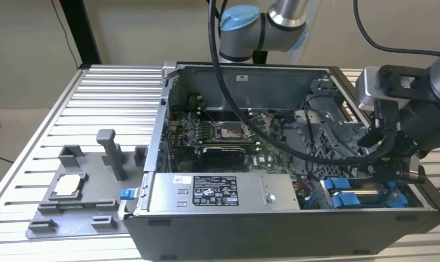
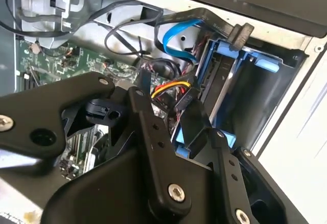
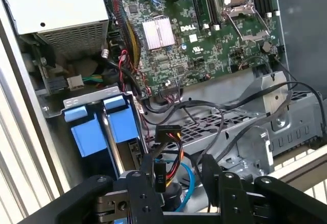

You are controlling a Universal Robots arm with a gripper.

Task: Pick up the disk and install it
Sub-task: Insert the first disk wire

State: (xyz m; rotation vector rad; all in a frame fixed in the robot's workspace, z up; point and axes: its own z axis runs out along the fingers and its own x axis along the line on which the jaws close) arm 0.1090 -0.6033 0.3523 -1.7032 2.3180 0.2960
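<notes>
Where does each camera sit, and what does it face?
Exterior view: off the arm, looking down into the open computer case; arm and gripper show.
First wrist view: on the wrist, facing motherboard and blue carriers, past the gripper.
Second wrist view: on the wrist, facing the blue carriers close up, past the gripper.
Shared: blue carriers, gripper.

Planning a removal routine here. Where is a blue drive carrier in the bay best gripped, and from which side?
Likely by its blue end tab, coming down through the open side of the case. The carriers stand side by side in the bay, metal-walled, so just that tabbed end looks exposed.
</notes>
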